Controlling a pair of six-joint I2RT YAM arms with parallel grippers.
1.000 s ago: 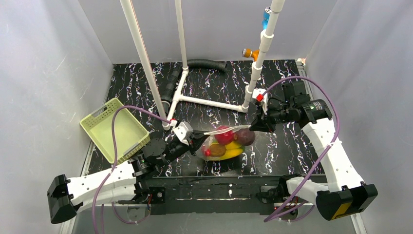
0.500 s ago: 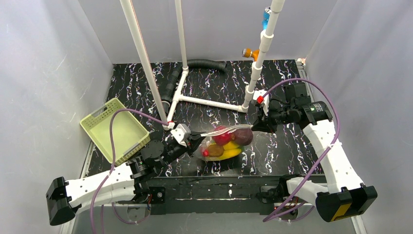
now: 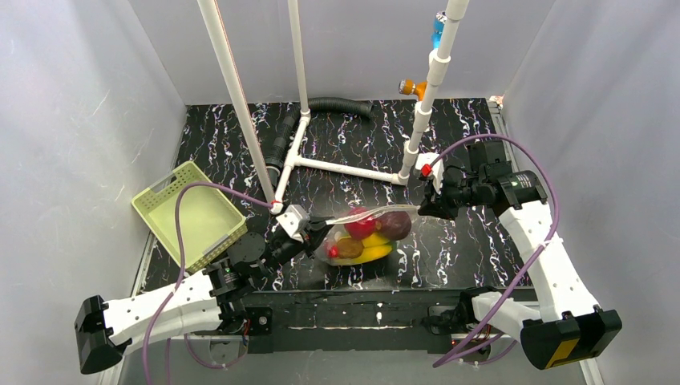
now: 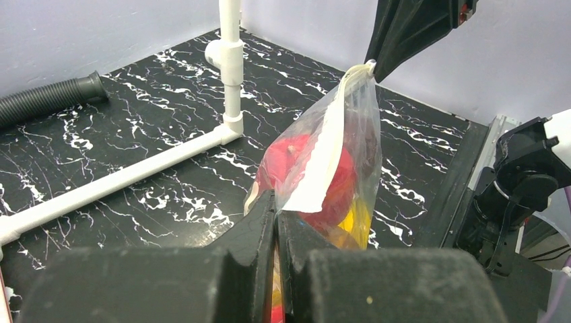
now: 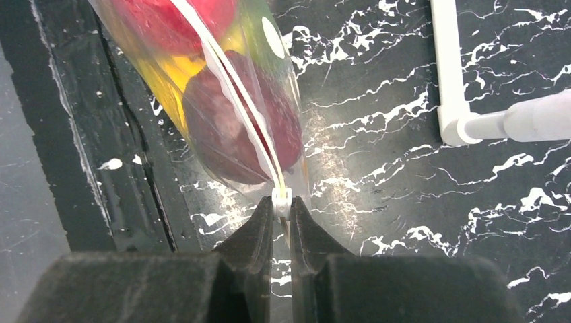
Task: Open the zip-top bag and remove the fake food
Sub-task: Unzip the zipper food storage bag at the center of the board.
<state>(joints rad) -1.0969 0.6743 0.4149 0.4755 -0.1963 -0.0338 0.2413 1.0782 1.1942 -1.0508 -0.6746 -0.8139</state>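
Note:
The clear zip-top bag (image 3: 365, 233) hangs stretched between both grippers above the black table. It holds the fake food: a red round fruit (image 3: 362, 222), a dark red one (image 3: 394, 225), a yellow banana (image 3: 373, 251) and a brownish piece (image 3: 348, 248). My left gripper (image 3: 323, 228) is shut on the bag's left top corner (image 4: 306, 202). My right gripper (image 3: 418, 207) is shut on the small white zipper slider (image 5: 281, 201) at the bag's right end. The dark red fruit (image 5: 236, 128) shows through the plastic in the right wrist view.
A pale green perforated basket (image 3: 190, 215) sits at the left. A white pipe frame (image 3: 341, 169) and upright poles stand behind the bag. A black corrugated hose (image 3: 321, 108) lies at the back. The table's front rail (image 3: 353, 313) runs between the arm bases.
My left gripper and the bag have shifted slightly left, the bag's contents moving with it. Both grips are unchanged.

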